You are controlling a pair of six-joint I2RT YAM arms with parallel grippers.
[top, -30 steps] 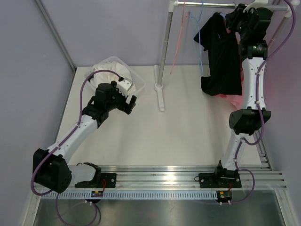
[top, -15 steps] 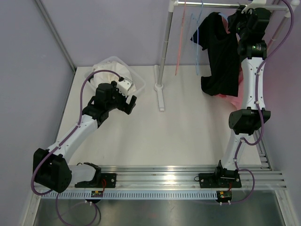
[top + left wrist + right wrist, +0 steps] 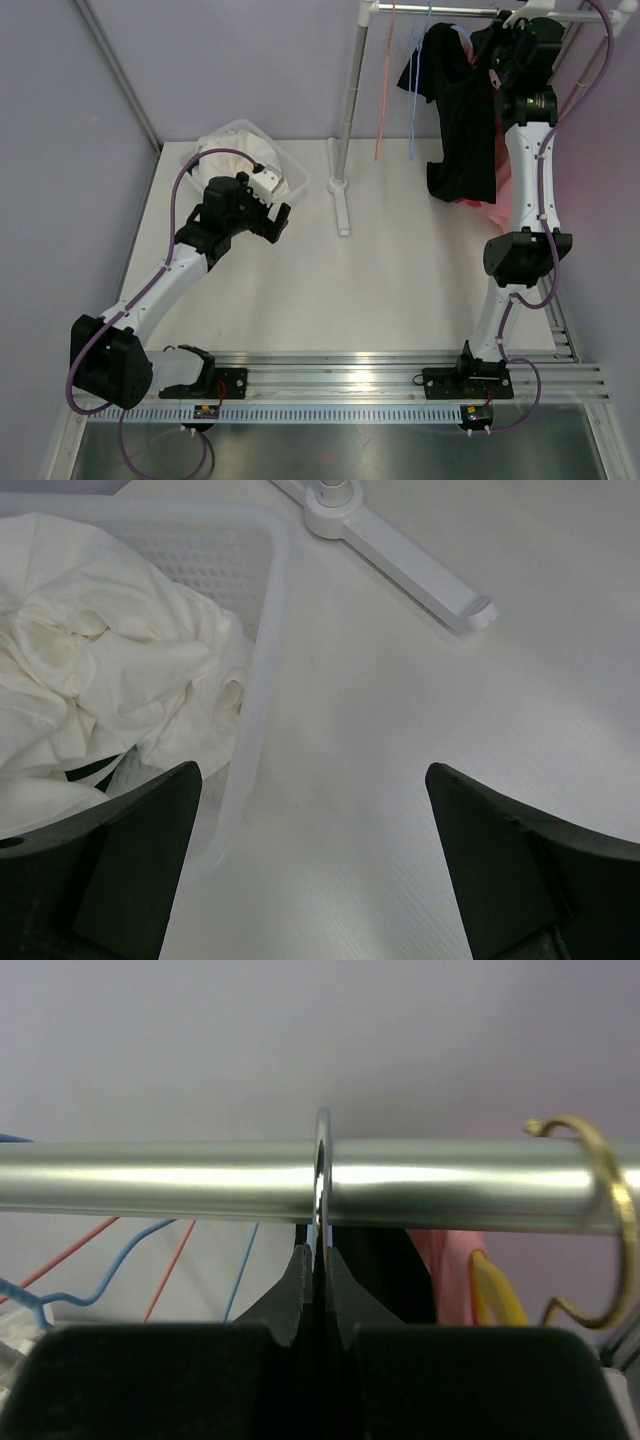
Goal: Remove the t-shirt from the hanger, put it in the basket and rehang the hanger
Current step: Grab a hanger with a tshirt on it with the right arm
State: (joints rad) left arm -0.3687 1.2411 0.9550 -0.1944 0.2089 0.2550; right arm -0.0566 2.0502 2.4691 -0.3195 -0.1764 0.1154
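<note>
A black t-shirt (image 3: 465,120) hangs from a hanger on the steel rail (image 3: 440,10) at the back right. In the right wrist view the hanger's thin metal hook (image 3: 322,1150) loops over the rail (image 3: 150,1175). My right gripper (image 3: 320,1260) is shut on the hook's stem just under the rail; from above the right gripper (image 3: 505,30) sits at the shirt's collar. The shirt hides the hanger's body. My left gripper (image 3: 282,215) stands open and empty, low over the table beside the basket, as the left gripper (image 3: 312,775) shows in its wrist view.
A white basket (image 3: 290,170) with white cloth (image 3: 100,680) lies at the back left. The rack's post and foot (image 3: 342,205) stand mid-table. Bare blue (image 3: 415,80) and red (image 3: 383,80) hangers hang left of the shirt. A pink garment (image 3: 505,190) and a yellow hook (image 3: 600,1190) are to its right.
My right gripper has closed on the hanger's hook. The shirt has shifted slightly left along the rail, and the bare hangers have swung. The left arm is unmoved.
</note>
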